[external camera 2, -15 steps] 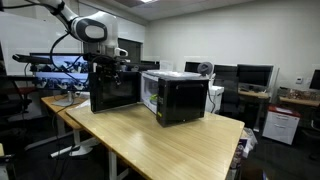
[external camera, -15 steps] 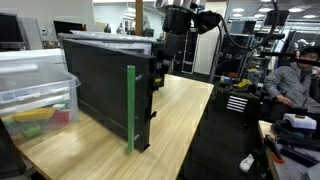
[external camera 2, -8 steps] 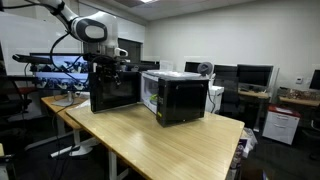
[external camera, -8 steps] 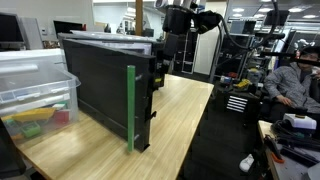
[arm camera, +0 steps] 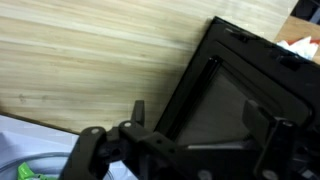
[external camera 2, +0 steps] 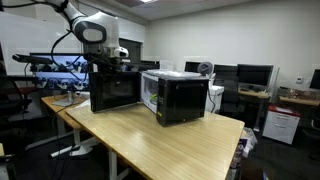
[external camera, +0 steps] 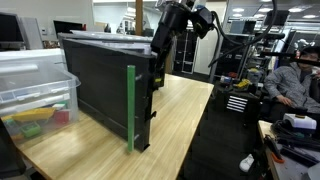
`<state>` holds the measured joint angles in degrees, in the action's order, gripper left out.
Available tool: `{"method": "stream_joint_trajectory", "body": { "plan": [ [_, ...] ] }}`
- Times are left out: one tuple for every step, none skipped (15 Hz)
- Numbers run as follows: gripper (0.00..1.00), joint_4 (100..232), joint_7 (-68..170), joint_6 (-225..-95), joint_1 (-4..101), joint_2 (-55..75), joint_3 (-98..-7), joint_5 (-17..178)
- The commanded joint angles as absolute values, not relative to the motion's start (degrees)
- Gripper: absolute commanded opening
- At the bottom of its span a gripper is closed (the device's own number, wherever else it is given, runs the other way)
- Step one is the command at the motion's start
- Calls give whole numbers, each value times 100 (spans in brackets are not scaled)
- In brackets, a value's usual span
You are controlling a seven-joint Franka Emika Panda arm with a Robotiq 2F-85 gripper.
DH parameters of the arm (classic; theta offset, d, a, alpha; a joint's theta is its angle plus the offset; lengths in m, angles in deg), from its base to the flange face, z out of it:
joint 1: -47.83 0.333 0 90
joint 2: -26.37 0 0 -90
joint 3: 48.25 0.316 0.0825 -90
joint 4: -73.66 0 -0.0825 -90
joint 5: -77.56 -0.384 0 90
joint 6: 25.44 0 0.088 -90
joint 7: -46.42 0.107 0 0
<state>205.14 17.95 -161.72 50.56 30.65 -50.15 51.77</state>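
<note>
Tilting: gripper (external camera: 160,52) has leaned in over the black box-shaped glass-fronted appliance (external camera: 100,85).
Pincer: fingers apart, empty.
Contact: none visible.

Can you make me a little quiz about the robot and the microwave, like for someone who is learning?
1. True or false: the microwave door is open.
2. Pick one. The robot's fingers are: A) open, B) shut on a cup, C) shut on a spoon.
3. Fill in the gap: the microwave stands on a wooden ____.

Key: 1 true. 2 A. 3 table.
</note>
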Motion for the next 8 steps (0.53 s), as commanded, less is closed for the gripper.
{"method": "stream_joint_trajectory", "body": {
  "plan": [
    [100,20637,1906,-16763,5101,3025,-4977,4162],
    [100,20662,1939,-16890,5102,3008,-4973,3866],
    [100,20672,1939,-16978,5100,2992,-4964,3605],
    [100,20691,1936,-17085,5096,2972,-4950,3309],
    [100,20711,1932,-17175,5092,2957,-4936,3020],
    [100,20729,1911,-17247,5084,2934,-4927,2768],
    [100,20752,1892,-17310,5079,2917,-4920,2577],
    [100,20779,1881,-17367,5068,2888,-4917,2358]
  ]
}}
